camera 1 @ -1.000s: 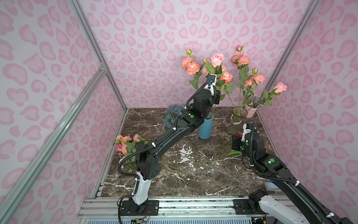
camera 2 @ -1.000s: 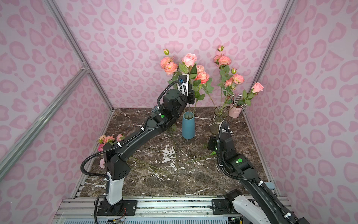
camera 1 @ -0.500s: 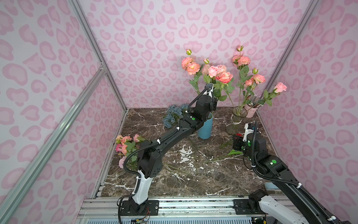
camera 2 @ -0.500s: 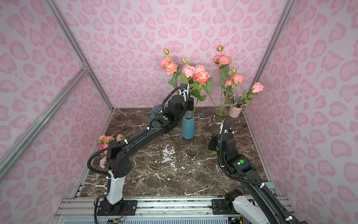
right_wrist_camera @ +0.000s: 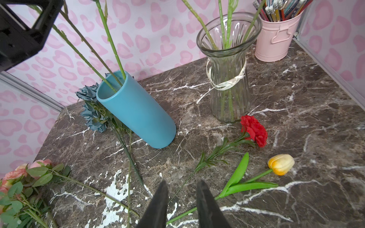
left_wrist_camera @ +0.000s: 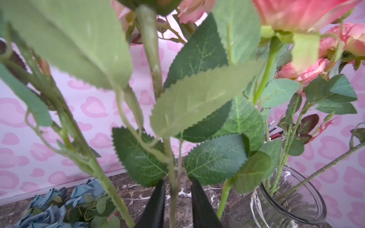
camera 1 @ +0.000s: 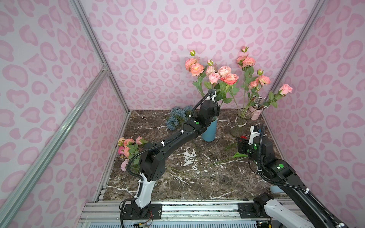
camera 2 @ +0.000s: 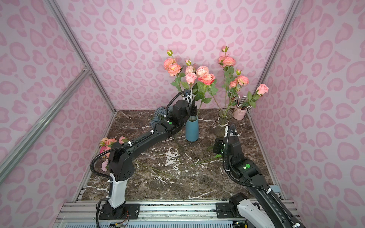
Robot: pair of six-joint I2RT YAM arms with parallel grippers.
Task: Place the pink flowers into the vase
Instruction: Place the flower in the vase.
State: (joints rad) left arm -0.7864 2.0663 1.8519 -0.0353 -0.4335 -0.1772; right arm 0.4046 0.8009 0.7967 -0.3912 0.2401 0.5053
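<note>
A bunch of pink flowers (camera 1: 219,74) (camera 2: 197,74) stands in the blue vase (camera 1: 209,132) (camera 2: 192,130) (right_wrist_camera: 136,110) at the back middle. My left gripper (left_wrist_camera: 175,182) (camera 2: 194,110) hovers just above the vase mouth. It is open, and a thin green stem (left_wrist_camera: 173,197) runs between the fingers with a gap on each side. More pink flowers (camera 1: 130,148) (right_wrist_camera: 19,177) lie at the table's left edge. Others stand in a glass vase (camera 1: 241,122) (right_wrist_camera: 227,79). My right gripper (right_wrist_camera: 182,183) (camera 1: 242,145) hangs open and empty over the table at the right.
A dusty-blue hydrangea bunch (camera 1: 177,116) lies behind the blue vase. A red bloom (right_wrist_camera: 254,130) and a yellow tulip (right_wrist_camera: 280,163) lie below my right gripper. A pink pencil bucket (right_wrist_camera: 276,39) stands in the back right corner. Patterned walls close in on three sides.
My left gripper came down with a pink rose stem into the blue vase, then opened off the stem. The right arm has barely moved.
</note>
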